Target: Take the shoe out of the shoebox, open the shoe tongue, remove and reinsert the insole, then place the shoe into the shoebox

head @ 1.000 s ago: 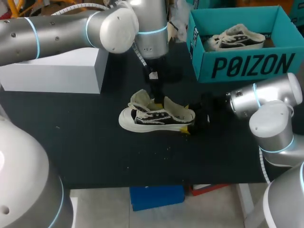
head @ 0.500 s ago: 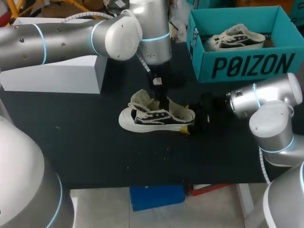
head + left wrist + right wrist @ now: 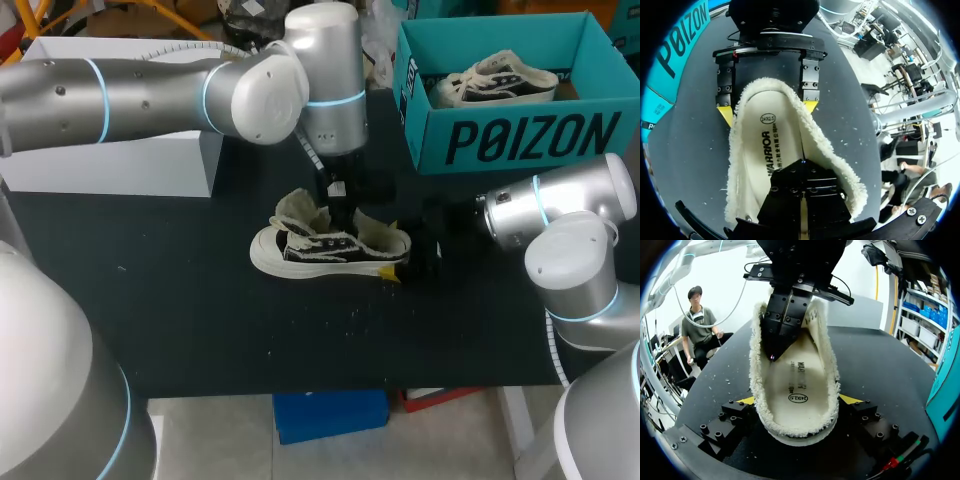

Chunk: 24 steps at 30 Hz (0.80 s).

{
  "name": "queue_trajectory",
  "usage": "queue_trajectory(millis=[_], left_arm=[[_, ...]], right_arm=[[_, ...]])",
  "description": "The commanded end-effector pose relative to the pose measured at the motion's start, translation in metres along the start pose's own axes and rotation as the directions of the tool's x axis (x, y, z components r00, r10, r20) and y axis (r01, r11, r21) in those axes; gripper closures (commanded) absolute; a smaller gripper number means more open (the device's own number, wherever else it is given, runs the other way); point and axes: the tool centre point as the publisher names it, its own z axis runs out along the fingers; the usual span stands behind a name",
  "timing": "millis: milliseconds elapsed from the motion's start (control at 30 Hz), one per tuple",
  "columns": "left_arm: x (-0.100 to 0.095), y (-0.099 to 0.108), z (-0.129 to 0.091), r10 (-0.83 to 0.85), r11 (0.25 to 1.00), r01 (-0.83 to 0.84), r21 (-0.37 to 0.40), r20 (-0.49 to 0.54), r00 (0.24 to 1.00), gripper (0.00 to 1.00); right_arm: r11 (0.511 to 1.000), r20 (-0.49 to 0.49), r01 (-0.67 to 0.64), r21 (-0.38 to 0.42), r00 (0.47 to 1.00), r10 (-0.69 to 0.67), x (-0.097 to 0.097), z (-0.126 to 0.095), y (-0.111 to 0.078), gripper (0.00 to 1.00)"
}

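You get bright, even overhead light: the black tabletop reads dark and matte, a soft shadow hugs the shoe, highlights gleam on the left arm.

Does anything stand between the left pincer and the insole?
Nothing visible does. The left pincer points down into the open shoe, just above the bare insole. The right pincer clamps the shoe from outside at its heel, clear of that path.
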Motion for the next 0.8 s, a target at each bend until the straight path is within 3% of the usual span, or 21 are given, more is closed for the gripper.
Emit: queue_trajectory(millis=[33,800], left_arm=[[0.004,-0.001,0.006,-0.009,1.0,0.009,-0.016,0.021,1.0,1.0],[0.004,0.001,0.019,-0.013,1.0,0.012,0.012,0.015,1.0,1.0]], right_arm=[[1.0,0.002,-0.001,0.001,1.0,0.001,0.0,0.001,-0.001,1.0],[1.0,0.002,-0.001,0.001,1.0,0.001,0.0,0.001,-0.001,1.0]])
